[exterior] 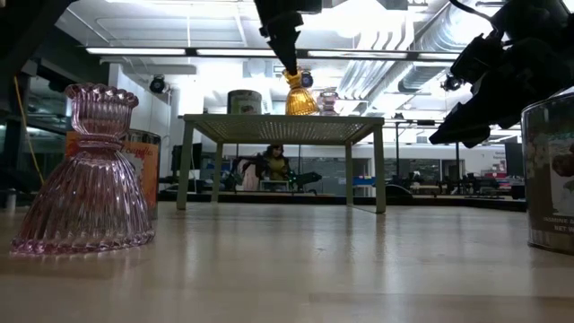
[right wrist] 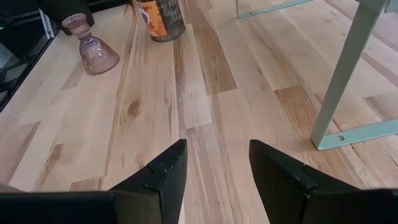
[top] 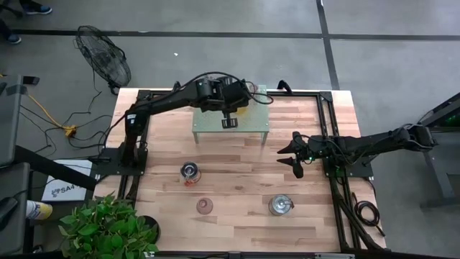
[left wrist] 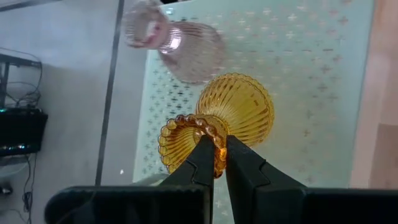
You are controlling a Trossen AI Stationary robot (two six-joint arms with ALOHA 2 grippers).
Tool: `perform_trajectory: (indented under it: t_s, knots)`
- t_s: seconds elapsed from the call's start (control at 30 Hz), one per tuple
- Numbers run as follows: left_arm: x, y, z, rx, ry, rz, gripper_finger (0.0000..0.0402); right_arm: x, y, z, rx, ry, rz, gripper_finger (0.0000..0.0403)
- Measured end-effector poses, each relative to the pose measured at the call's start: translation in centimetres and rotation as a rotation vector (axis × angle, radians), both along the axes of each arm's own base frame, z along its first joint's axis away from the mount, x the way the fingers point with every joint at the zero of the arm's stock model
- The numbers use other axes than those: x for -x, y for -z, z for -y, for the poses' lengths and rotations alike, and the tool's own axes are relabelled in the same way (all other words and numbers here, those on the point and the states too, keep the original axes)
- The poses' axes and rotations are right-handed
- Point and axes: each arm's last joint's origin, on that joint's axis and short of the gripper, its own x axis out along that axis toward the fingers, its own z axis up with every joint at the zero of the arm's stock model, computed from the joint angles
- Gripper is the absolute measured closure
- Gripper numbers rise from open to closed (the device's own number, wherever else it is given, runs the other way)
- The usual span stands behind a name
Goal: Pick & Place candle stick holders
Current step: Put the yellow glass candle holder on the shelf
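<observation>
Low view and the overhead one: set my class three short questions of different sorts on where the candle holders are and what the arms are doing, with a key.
1. True or false: the left end effector grips the amber holder by its top rim on the green shelf.
2. Which holder stands beside the amber one on the shelf?
A. a pink holder
B. a blue holder
C. a black holder
3. Fill in: the right end effector hangs over bare table with its fingers ____.

Key: 1 true; 2 A; 3 open.
</observation>
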Motion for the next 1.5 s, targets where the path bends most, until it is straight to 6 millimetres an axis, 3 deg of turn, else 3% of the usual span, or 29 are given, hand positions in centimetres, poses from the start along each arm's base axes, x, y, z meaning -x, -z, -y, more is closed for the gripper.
perform_trajectory:
  t_s: [0.5,1.03,1.5]
  knots:
    - [0.3,0.0,-1.4,0.04,-0.041,0.024,0.0389,0.0,-0.1,0.1,0.022,0.027,0.007,0.0235]
    - [-0.8,1.7,-1.6,0.053,-0.04,-0.023,0.0388,0.0,0.0,0.1,0.019,0.019,0.004,0.0235]
    - [-1.0,1.9,-1.6,0.066,-0.026,-0.02,0.0343,0.0,0.0,0.0,0.014,0.012,-0.005,0.0235]
